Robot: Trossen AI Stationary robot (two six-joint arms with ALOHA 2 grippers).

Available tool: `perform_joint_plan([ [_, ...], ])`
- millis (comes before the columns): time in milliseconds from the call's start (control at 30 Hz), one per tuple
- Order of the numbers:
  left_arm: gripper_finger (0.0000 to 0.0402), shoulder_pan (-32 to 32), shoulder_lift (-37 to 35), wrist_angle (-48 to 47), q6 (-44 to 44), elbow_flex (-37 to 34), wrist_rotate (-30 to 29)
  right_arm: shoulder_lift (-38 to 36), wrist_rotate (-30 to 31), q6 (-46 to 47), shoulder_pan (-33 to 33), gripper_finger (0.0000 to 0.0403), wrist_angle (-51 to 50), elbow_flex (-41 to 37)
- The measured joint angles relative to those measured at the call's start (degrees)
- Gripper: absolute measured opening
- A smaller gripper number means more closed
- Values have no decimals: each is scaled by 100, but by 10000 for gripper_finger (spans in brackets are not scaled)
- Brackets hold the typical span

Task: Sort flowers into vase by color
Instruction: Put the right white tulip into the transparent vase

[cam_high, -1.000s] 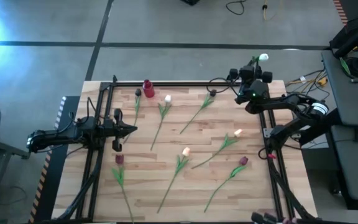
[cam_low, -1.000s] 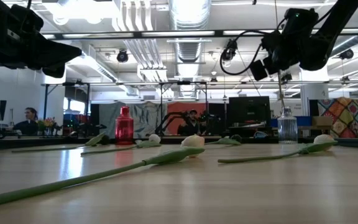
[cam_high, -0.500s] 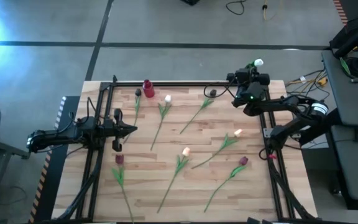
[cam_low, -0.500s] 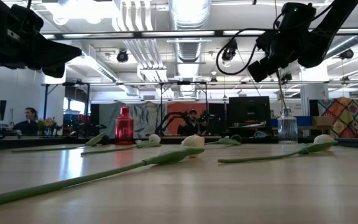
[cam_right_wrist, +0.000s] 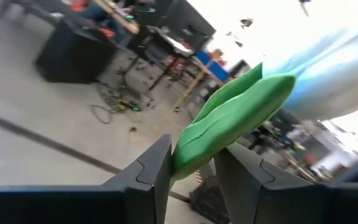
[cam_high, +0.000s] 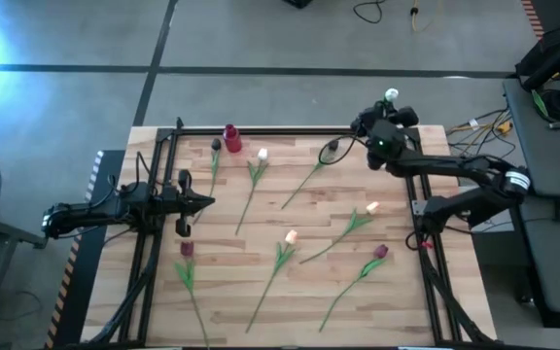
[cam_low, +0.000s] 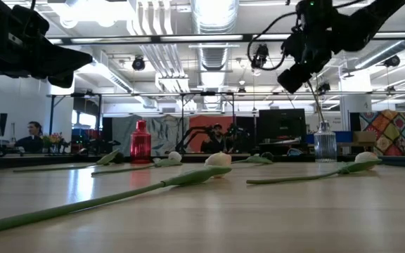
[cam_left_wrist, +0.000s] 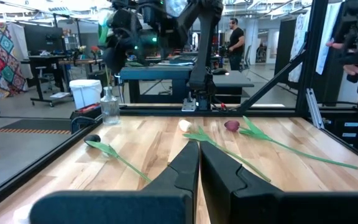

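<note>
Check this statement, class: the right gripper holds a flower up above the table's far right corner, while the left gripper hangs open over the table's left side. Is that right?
One detail is wrong. The left gripper is shut, not open: the left wrist view shows its fingers pressed together. The rest stands: the right gripper holds a flower above the far right corner, as the high view shows.

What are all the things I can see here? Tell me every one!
Pale flowers on the table: three, white or peach heads, green stems, middle of the table.
Dark flowers on the table: four, maroon or blackish heads, spread from far left to near right.
Held flower: one, white head, green stem, above the far right corner.
Red vase: one, far left edge.
Clear vase: one, far right edge.
Table: one, light wood.
Left gripper: shut, empty, left side.
Right gripper: shut on the held flower.
</note>
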Motion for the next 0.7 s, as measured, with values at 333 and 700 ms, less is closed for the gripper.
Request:
perform_joint_plan([
  [333,0,-2,1,1,1,-1,1,-669,-2379,3352,-186,78,-4830,1338],
  [700,0,-1,1,0,0,1,1,-659,-1991,3327,-179,106,-5565,1983],
])
